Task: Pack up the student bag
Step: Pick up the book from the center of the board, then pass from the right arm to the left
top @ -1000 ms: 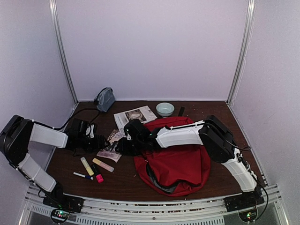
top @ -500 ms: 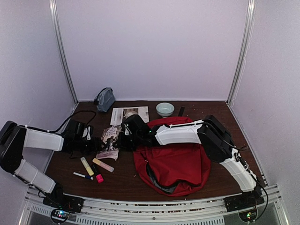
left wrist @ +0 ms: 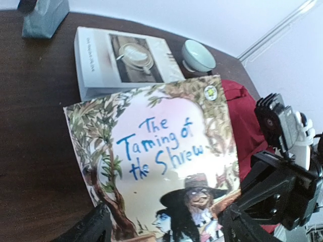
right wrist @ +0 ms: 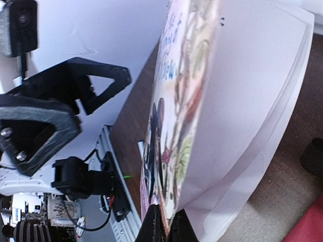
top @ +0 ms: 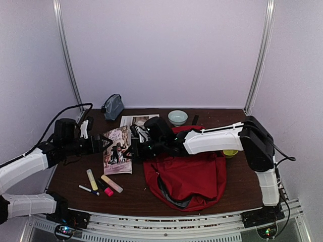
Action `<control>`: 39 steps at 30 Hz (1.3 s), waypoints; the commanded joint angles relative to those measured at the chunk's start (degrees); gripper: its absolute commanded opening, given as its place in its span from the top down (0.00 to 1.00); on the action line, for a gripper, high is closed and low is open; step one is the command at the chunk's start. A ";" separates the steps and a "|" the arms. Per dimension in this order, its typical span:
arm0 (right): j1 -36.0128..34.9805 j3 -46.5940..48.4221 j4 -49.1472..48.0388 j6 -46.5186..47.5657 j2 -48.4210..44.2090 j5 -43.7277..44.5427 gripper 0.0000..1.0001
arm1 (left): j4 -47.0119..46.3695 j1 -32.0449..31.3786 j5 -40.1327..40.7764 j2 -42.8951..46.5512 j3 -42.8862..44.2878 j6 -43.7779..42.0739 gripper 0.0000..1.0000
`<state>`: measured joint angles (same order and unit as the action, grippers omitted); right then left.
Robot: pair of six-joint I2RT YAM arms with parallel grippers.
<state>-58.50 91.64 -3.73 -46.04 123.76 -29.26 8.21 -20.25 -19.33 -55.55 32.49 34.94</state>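
Table point(top: 131, 194): student bag point(top: 194, 176) lengthwise, mouth nearward

The large red fabric backpack point(top: 192, 176) shows grey lining at its lower edge. Left of centre, the illustrated paperback book point(left wrist: 156, 151) carries blue handwritten lettering over green leafy trees and a black-hatted figure. Farther up sit a pale green ceramic bowl point(top: 177, 117) and a grey-blue fabric pouch point(top: 113, 107). The wooden tabletop point(top: 131, 194) is dark brown.

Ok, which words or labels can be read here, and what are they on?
"The Taming of the Shrew": blue hand lettering on the picture book cover.
Round badge in that cover's corner: too small to read.
Print along one side of the white book: too blurred to read.
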 commanded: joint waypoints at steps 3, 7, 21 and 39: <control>3.57 -9.91 -11.73 6.48 -13.81 -8.06 1.00 | 5.65 -1.22 -9.77 6.35 6.30 -6.17 0.34; 5.78 -14.52 -13.36 8.49 -21.71 -9.06 1.00 | 4.84 -4.38 -10.58 10.19 8.92 -6.12 0.32; 6.55 -24.05 -24.86 9.36 -33.31 -14.58 1.00 | -12.30 -17.49 -11.49 3.37 13.75 -4.85 0.28; 16.44 -25.33 22.79 45.26 -54.77 -5.96 0.07 | 27.39 -32.07 7.53 -8.06 32.22 -32.28 1.00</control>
<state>-42.57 63.72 0.95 -15.40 73.43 -39.33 22.90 -48.49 -17.21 -59.46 60.75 14.41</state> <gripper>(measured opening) 0.922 0.049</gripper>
